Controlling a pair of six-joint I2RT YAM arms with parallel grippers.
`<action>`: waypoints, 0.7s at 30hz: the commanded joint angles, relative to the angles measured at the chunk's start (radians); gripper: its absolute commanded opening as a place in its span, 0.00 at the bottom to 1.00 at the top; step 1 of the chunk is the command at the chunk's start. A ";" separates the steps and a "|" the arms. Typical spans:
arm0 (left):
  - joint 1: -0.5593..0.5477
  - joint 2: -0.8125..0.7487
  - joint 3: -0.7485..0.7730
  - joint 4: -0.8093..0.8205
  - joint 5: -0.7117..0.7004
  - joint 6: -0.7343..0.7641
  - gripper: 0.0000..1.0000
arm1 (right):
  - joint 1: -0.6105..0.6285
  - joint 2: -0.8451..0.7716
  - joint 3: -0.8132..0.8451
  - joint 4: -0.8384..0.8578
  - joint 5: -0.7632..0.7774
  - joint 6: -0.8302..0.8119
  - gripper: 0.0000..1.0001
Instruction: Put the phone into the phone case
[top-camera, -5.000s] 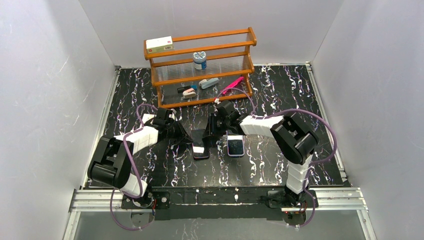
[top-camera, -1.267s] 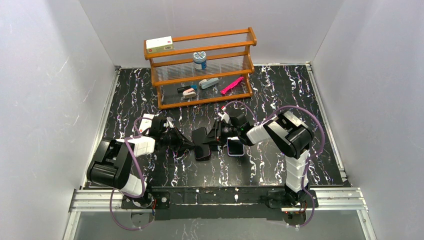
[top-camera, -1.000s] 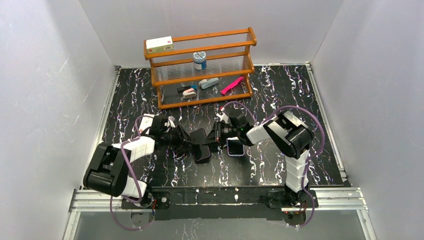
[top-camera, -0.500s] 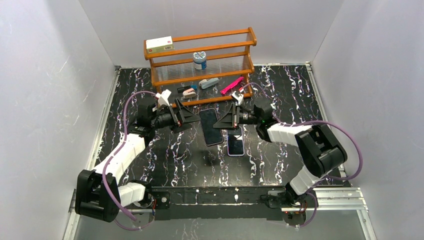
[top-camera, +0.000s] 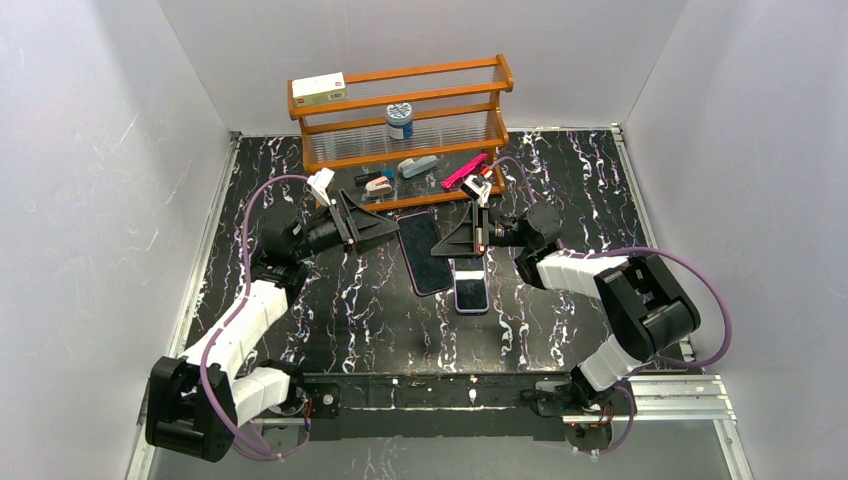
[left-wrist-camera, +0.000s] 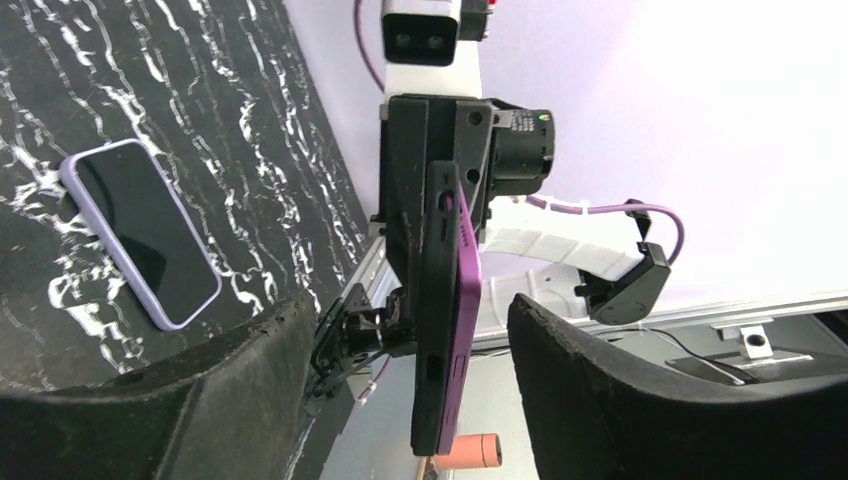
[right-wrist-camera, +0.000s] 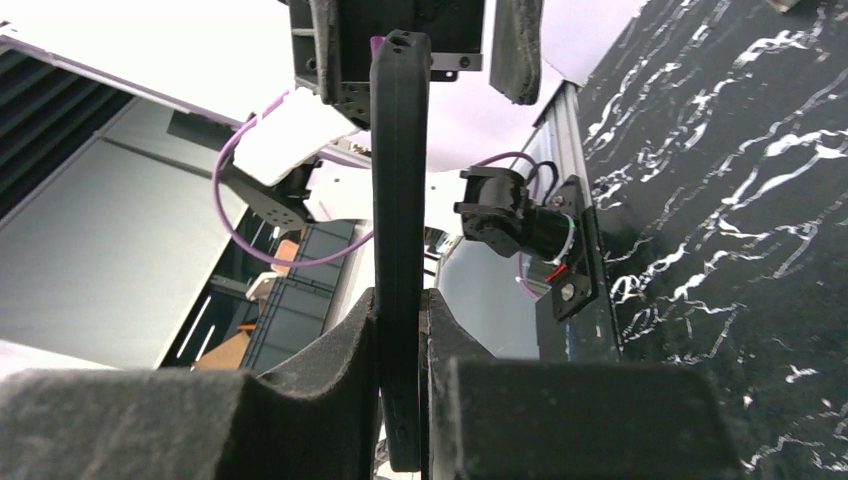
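The phone (top-camera: 470, 292), dark glossy screen with a pale lavender rim, lies flat on the black marbled table (top-camera: 330, 310); it also shows in the left wrist view (left-wrist-camera: 140, 232). The matte black phone case (top-camera: 425, 255) hangs above the table, left of the phone, with my right gripper (top-camera: 447, 243) shut on one end. The right wrist view shows the phone case (right-wrist-camera: 398, 160) edge-on, pinched between both pads of the right gripper (right-wrist-camera: 400, 320). In the left wrist view a purple-edged slab lies against the face of the phone case (left-wrist-camera: 437, 300). My left gripper (top-camera: 385, 228) stands open, fingers (left-wrist-camera: 620, 400) either side of the case's far end, apart from it.
A wooden rack (top-camera: 400, 135) stands at the back of the table with a white box (top-camera: 318, 88), a jar (top-camera: 399, 120), a pink tool (top-camera: 465, 170) and small items on its shelves. Grey walls close in left, right and behind.
Both grippers rose from the table with the phone case. The left gripper let go and stayed beside the case; the right keeps its hold. The phone on the table stayed put.
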 joint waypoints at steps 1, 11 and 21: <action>-0.026 -0.007 -0.014 0.120 0.009 -0.073 0.64 | 0.022 0.014 0.012 0.221 -0.004 0.104 0.01; -0.052 0.028 -0.022 0.148 -0.008 -0.092 0.13 | 0.029 0.055 -0.003 0.223 0.008 0.097 0.01; -0.052 0.080 0.013 -0.133 -0.061 0.083 0.00 | 0.029 0.054 -0.003 0.147 0.003 0.046 0.18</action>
